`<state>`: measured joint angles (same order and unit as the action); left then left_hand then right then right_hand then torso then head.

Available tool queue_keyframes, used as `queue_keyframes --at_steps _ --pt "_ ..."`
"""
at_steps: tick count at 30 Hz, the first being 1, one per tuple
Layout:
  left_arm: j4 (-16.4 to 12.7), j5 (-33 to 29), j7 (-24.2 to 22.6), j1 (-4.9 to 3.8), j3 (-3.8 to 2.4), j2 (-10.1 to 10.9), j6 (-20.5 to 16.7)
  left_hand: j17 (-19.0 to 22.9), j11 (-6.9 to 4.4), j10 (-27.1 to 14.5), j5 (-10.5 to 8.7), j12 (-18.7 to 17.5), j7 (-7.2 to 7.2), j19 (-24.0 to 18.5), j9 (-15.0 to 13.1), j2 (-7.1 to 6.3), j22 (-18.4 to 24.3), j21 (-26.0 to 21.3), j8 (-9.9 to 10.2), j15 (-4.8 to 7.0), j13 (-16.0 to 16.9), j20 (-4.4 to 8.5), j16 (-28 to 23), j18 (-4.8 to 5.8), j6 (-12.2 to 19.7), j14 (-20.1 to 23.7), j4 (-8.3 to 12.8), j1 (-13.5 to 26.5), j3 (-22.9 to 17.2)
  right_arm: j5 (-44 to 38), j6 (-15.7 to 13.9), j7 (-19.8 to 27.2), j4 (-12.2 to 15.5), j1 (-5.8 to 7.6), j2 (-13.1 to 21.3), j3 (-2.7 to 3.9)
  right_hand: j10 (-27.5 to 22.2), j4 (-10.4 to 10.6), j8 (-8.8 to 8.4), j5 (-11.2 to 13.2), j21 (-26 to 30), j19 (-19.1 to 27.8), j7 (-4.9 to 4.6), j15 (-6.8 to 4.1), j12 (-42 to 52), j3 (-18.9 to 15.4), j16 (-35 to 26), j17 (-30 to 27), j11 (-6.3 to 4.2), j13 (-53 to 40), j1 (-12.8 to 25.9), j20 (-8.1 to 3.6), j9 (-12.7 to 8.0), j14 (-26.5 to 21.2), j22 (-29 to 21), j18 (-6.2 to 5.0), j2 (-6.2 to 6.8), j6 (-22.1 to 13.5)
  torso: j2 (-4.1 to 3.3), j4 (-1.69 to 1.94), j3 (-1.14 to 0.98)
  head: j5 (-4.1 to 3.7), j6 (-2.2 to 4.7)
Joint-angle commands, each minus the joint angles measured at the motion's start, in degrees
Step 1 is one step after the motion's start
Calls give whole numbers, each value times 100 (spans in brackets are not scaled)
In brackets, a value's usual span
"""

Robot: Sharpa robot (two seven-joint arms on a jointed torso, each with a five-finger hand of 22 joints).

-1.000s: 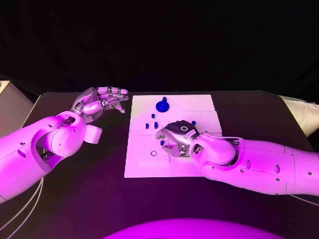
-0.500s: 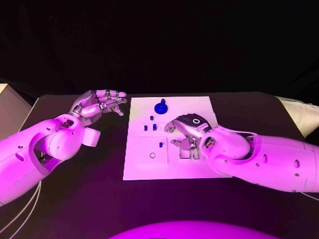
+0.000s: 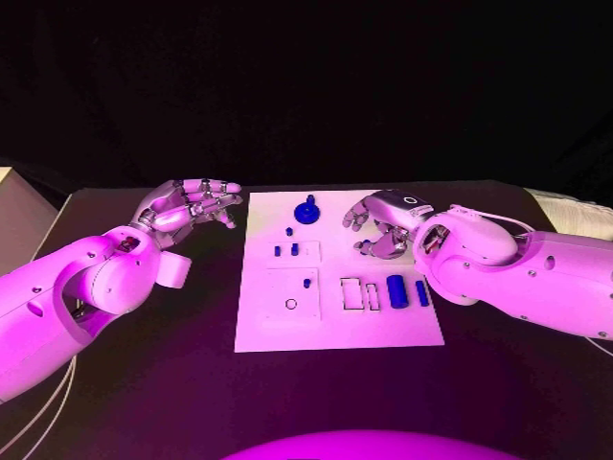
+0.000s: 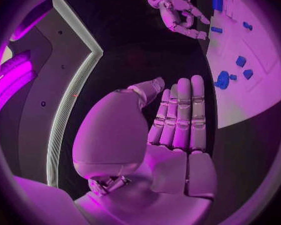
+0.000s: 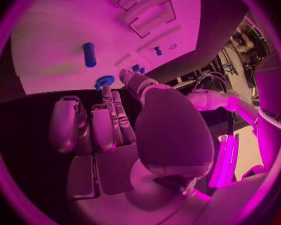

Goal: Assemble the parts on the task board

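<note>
**Supervisor:** What has changed on your side just now?

**Operator:** My right hand (image 3: 384,226) has come off the lower middle of the task board (image 3: 338,335); a second ago it sat over the slots there, now it hangs above the board's far right part with its fingers curled loosely and nothing between them; I read that as a release and a withdrawal.

**Supervisor:** And what did it leave behind?

**Operator:** With the hand out of the way I see a blue block (image 3: 397,290) and a slimmer blue bar (image 3: 421,292) just beside it, next to the empty rectangular slots (image 3: 352,293); whether the block is fully seated I cannot tell from here.

**Supervisor:** The left?

**Operator:** My left hand (image 3: 190,202) hovers off the board's left edge over the black table (image 3: 182,383), much where it was; fingers half curled, holding nothing.

**Supervisor:** What is left, then?

**Operator:** The round blue knob (image 3: 308,208) stands near the far edge; three small blue pegs (image 3: 286,250) sit below it and one more (image 3: 308,284) lower down; I judge one placement done and several slots still to fill.
</note>
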<state>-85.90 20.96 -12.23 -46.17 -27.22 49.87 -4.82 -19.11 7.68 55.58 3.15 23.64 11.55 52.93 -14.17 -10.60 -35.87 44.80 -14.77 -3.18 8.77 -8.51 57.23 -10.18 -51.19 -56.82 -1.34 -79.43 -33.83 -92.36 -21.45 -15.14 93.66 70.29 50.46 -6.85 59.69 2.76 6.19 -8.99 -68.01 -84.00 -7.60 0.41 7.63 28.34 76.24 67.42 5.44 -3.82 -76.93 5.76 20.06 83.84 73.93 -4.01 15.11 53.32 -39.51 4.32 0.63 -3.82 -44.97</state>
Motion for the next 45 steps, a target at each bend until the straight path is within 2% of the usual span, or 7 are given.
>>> queue_keyframes --at_steps 1,7,16,25,33,40,45 --pt "-5 0 -19 11 -4 -9 100 -2 0 -21 -15 17 3 33 -5 27 5 -25 -23 -23 4 -3 -37 -34 26 36 -6 -2 21 -53 595 125 -97 13 7 4 -85 4 -36 -30 -28 -306 63 -20 -30 -93 39 19 0 8 -12 -27 -13 163 4 -17 32 0 -9 6 2 -4 4" --pt "-5 0 -17 13 -4 -8 100 -2 0 -21 -15 17 3 33 -5 27 5 -25 -23 -23 4 -3 -37 -34 26 36 -6 -2 21 -207 955 55 -264 28 -41 5 -112 16 -35 -24 -13 -304 88 -13 -30 -146 43 19 5 5 -27 -24 -15 164 -5 -18 16 12 -12 11 3 -1 -7" --pt "-7 0 -16 14 -4 -7 99 -2 0 -21 -15 17 3 33 -5 27 5 -25 -23 -23 4 -3 -37 -34 26 36 -6 -2 21 -502 943 -60 -518 29 -162 2 -119 10 -12 -37 88 -282 120 -5 -8 -134 19 -25 11 -2 -111 -18 -14 154 -76 -35 -50 78 -8 11 5 -6 -14" --pt "-12 0 -13 14 -4 -1 99 -4 0 -28 -15 31 2 37 -7 29 14 -38 -29 -24 6 -5 -39 -35 29 36 -17 5 26 -546 950 -45 -581 17 -227 -6 -50 33 27 -48 54 -291 106 -5 51 -41 19 -32 5 -13 -134 -15 -11 153 -49 -28 -102 186 -11 9 4 8 -38" --pt "-1 -1 -10 15 -4 -8 100 -4 0 -28 -15 31 2 37 -7 29 14 -38 -29 -24 6 -5 -39 -35 29 36 -17 5 26 -440 1040 6 -584 0 -247 -12 455 107 195 -42 -16 -323 54 -94 262 456 4 -63 -113 -56 -10 -77 37 154 8 -22 -40 586 -9 3 4 2 -50" --pt "2 -1 -10 17 -4 -12 100 -4 0 -28 -15 31 2 37 -7 29 14 -38 -29 -24 6 -5 -39 -35 29 36 -17 5 26 -389 1147 11 -594 -7 -253 -16 605 102 247 -35 -52 -335 57 -125 259 598 18 -45 -153 -62 21 -106 65 164 37 -15 -18 685 -8 5 4 -5 -63" --pt "2 -1 -9 18 -4 -9 99 -4 0 -28 -15 31 2 37 -7 29 14 -38 -29 -24 6 -5 -39 -35 29 36 -17 5 26 -382 1182 14 -610 -23 -268 -21 749 95 307 -31 -96 -345 74 -149 257 701 34 -23 -181 -74 32 -129 101 173 72 -6 -58 784 -9 9 5 -11 -67"
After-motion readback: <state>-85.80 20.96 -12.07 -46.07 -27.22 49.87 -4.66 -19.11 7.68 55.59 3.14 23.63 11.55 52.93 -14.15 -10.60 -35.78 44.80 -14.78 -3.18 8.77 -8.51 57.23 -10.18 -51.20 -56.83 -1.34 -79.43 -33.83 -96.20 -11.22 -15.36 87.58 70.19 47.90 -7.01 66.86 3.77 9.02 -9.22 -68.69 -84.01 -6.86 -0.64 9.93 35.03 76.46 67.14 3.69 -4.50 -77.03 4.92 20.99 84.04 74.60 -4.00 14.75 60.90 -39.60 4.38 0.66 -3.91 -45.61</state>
